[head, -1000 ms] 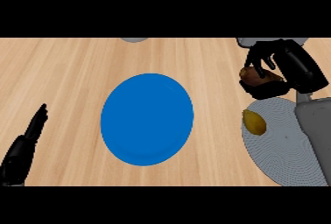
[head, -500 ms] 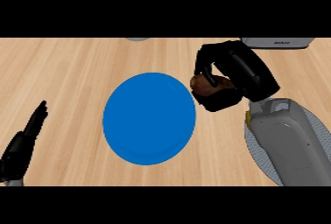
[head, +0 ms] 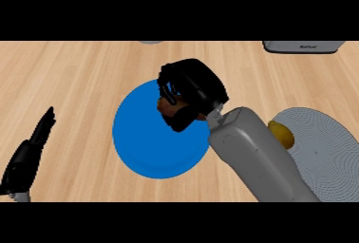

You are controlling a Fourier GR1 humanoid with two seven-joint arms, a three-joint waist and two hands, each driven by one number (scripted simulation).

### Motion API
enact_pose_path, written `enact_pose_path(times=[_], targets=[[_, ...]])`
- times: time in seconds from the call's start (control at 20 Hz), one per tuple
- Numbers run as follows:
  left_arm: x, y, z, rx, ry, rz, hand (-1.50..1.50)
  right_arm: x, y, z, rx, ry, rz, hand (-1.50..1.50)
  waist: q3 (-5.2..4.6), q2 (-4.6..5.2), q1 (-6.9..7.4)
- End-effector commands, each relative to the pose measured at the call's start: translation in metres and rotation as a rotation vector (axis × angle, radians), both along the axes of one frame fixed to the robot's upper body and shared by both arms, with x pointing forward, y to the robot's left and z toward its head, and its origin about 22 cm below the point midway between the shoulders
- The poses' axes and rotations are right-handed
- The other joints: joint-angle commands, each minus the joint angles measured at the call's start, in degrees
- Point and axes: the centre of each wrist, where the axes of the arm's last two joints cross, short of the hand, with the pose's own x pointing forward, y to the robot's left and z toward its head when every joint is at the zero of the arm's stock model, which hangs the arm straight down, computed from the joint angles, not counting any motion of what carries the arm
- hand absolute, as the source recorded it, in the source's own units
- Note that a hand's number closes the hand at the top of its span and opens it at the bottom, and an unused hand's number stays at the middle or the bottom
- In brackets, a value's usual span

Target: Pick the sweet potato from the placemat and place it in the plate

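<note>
Your right robot hand sits at frame centre, fingers curled around the sweet potato, held over the blue plate's upper right part. Your left robot hand rests lower left, fingers straight.

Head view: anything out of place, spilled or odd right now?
Nothing stands out. The right hand holds the sweet potato over the blue plate. A yellow item lies on the grey placemat, partly hidden by the forearm. The left hand rests open at the lower left.
</note>
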Motion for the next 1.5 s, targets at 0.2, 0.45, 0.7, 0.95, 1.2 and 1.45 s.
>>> enact_pose_path(times=[0.2,0.45,0.7,0.95,1.2,1.45], targets=[[-0.001,-0.007,-0.004,-0.004,0.017,-0.021,0.0,0.006,0.043,-0.052,-0.063,0.108,0.009,1.5,0.01,0.23,1.18],[0.0,0.008,0.011,-0.002,-0.009,-0.02,0.0,0.013,0.033,-0.072,0.053,0.268,-0.127,-1.5,0.02,0.23,1.14],[0.002,-0.009,0.003,0.01,-0.006,-0.047,0.0,0.027,0.04,-0.087,0.061,0.242,-0.157,-1.5,0.02,0.37,1.51],[-0.012,-0.011,-0.016,-0.01,0.007,-0.021,0.0,0.016,0.036,-0.084,0.325,0.209,-0.163,-1.5,0.04,0.28,1.42],[-0.004,-0.006,0.007,0.011,-0.002,0.016,0.0,0.042,0.003,-0.07,0.507,0.198,-0.314,-1.5,0.08,0.0,-0.19],[-0.021,-0.01,-0.012,-0.012,0.009,0.0,0.0,0.058,-0.032,-0.066,0.672,0.268,-0.345,-1.5,0.06,0.03,-0.09]])
